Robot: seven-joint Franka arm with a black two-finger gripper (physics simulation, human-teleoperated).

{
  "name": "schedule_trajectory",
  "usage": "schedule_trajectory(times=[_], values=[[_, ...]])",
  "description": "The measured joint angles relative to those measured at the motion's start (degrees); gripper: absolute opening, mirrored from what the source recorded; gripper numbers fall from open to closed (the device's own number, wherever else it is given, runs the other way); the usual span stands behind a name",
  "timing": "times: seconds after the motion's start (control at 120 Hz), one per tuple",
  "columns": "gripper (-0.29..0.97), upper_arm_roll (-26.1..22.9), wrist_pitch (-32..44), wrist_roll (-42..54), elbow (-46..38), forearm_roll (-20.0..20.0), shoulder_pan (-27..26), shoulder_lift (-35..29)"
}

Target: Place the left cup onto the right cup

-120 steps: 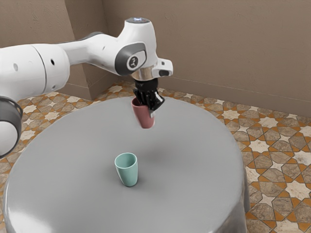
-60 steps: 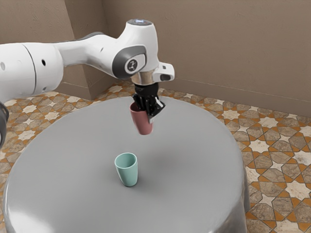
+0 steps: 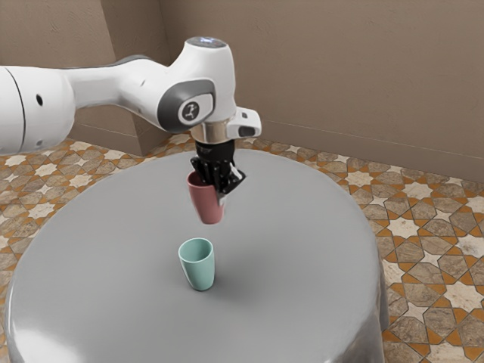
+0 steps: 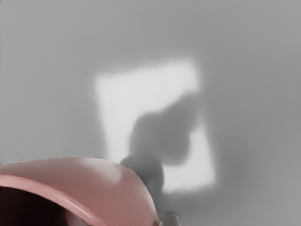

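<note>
Grey tbl (image 3: 302, 249), teal cup (image 3: 197, 263), pink cup (image 3: 206, 204) aloft; tiled floor (image 3: 431, 227).

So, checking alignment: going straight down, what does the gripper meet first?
Likely the teal cup or the grey table beside it: the pink cup in the gripper hangs nearly above it, but depth is unclear.

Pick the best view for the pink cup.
Exterior view: the pink cup hangs nearly whole and tilted in the gripper, above and apart from the teal cup. The wrist view gives a blurred part of its rim and wall, close under the hand.
</note>
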Motion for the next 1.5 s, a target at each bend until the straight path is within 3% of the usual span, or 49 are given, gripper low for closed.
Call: schedule_trajectory(times=[0.325,1.042,1.5], values=[[-0.1,0.1,0.4,-2.4,-4.3,0.9,0.1,-3.8],[-0.1,0.0,5.2,-6.2,-8.5,2.3,-1.1,-4.0],[-0.1,0.0,5.5,-8.4,-11.9,2.4,-1.1,-7.9]])
